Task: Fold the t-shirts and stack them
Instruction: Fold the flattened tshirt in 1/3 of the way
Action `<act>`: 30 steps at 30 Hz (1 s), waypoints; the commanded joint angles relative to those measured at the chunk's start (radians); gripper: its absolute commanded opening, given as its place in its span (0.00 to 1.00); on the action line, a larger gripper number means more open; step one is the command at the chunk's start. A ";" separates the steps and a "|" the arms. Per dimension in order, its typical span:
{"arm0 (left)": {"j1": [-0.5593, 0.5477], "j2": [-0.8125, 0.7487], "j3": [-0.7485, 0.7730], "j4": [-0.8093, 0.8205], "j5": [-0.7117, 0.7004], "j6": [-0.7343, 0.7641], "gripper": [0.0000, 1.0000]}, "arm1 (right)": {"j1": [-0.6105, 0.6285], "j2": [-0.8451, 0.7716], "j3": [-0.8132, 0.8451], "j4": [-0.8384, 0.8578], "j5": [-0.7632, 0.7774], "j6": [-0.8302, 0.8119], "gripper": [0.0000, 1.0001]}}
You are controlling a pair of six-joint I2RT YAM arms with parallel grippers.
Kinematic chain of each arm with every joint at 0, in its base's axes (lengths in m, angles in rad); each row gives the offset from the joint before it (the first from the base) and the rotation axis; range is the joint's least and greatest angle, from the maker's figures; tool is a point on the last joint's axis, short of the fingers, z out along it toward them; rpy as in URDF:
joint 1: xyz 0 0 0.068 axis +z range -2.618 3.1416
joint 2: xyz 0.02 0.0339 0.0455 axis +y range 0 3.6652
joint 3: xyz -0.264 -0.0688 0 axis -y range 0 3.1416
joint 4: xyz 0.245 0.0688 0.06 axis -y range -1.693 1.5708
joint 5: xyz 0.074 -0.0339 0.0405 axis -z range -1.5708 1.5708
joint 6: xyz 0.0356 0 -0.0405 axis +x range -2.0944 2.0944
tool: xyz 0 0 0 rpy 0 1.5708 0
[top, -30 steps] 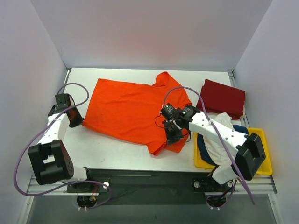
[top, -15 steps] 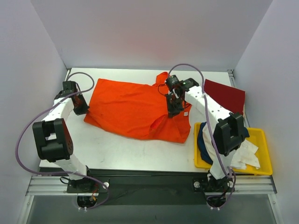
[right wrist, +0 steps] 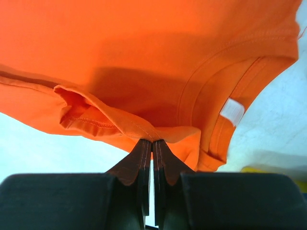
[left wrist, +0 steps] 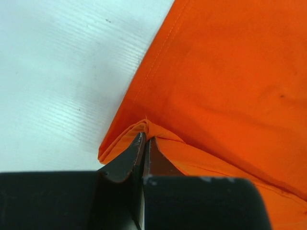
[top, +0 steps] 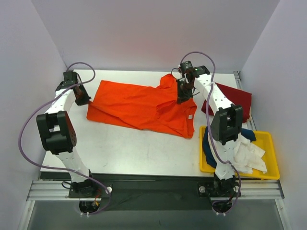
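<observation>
The bright orange t-shirt (top: 139, 105) lies across the back middle of the table, its near half doubled over towards the back. My left gripper (top: 85, 101) is shut on the shirt's left corner (left wrist: 146, 125). My right gripper (top: 182, 97) is shut on the shirt's folded edge (right wrist: 152, 136) near the collar, and the neck label (right wrist: 232, 111) shows. A dark red t-shirt (top: 230, 98) lies folded at the back right. White (top: 249, 153) and navy blue (top: 207, 143) shirts lie heaped in the yellow bin.
The yellow plastic bin (top: 273, 160) stands at the front right. White walls close the table at the back and both sides. Bare white tabletop (top: 129, 148) lies in front of the orange shirt.
Both grippers have carried the orange shirt's near edge towards the back of the table, folding it over itself. The right arm swung from front centre to the back by the collar.
</observation>
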 commanded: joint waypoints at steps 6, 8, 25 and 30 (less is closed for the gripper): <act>0.000 0.097 0.172 -0.012 0.029 -0.002 0.00 | -0.040 0.069 0.136 -0.062 -0.036 -0.041 0.00; -0.004 0.127 0.204 -0.014 0.046 0.000 0.00 | -0.043 0.084 0.148 -0.063 -0.038 -0.047 0.00; -0.027 0.252 0.385 -0.069 0.056 -0.003 0.68 | -0.089 0.207 0.271 -0.062 -0.066 -0.029 0.57; -0.023 0.178 0.279 -0.066 0.059 0.005 0.73 | -0.092 0.138 0.136 -0.047 -0.058 -0.037 0.67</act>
